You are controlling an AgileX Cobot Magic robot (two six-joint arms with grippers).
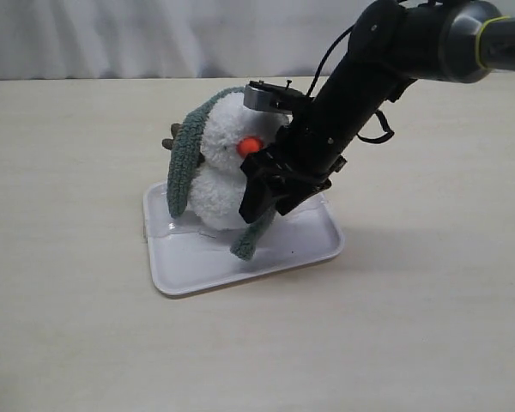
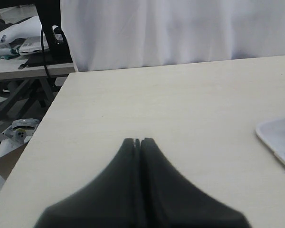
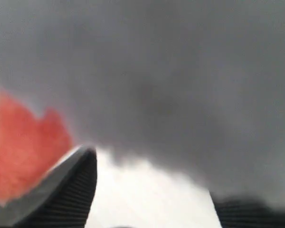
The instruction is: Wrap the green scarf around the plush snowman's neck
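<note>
Broadly, the beige table [image 1: 429,326] carries a white tray [image 1: 309,245], and the plush snowman [image 1: 219,193] stands on it, tilted. The green scarf [image 1: 182,167] is draped over its head, one end hanging down its side and the other reaching the tray. The right gripper [image 3: 153,178] is at the white body with its jaws spread wide, seemingly gripping nothing. The left gripper [image 2: 140,141] is pressed closed above the table. The orange nose [image 1: 250,146] sits beside the right arm.

On a white rectangular plastic tray [image 1: 313,243] sits the fluffy white plush snowman [image 1: 216,184], the grey-green knit scarf [image 1: 183,167] draped over its head.
</note>
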